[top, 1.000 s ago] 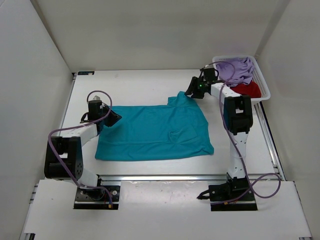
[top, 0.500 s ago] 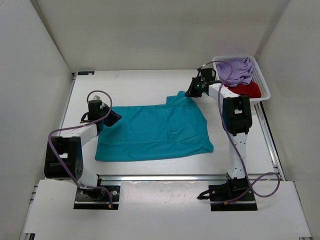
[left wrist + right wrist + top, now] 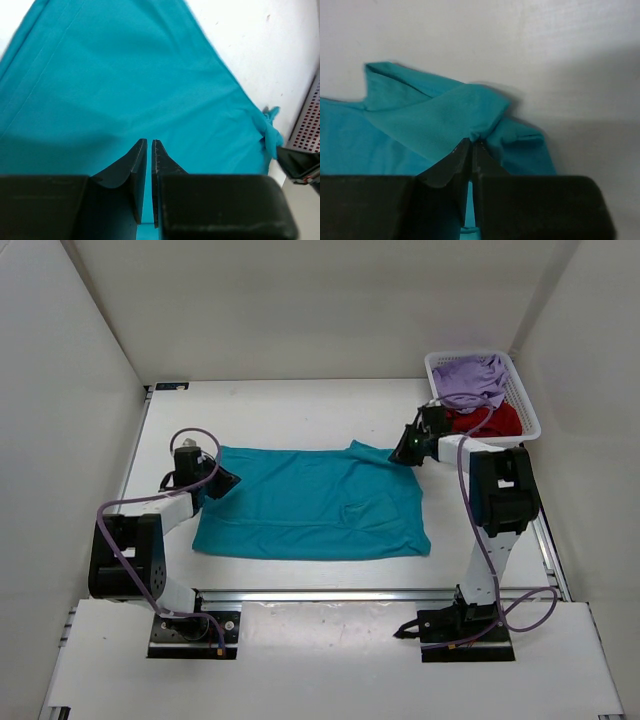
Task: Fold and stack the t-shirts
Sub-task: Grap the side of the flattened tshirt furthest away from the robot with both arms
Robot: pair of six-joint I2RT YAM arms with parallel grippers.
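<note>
Teal t-shirt (image 3: 310, 505) lies flat, long axis left to right.

shirt (image 3: 310, 502) on table (image 3: 290, 415), basket (image 3: 529, 408) far right

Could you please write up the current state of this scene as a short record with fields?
teal t-shirt: spread out on the table, near side folded in lengthwise
left end effector: closed and empty, above the left part of the teal t-shirt
right end effector: closed on the far right corner of the teal t-shirt, cloth bunched at its tips
basket: at the far right of the table
lavender t-shirt: crumpled in the basket, far end
dark red t-shirt: crumpled in the basket, near end
stack: none started
</note>
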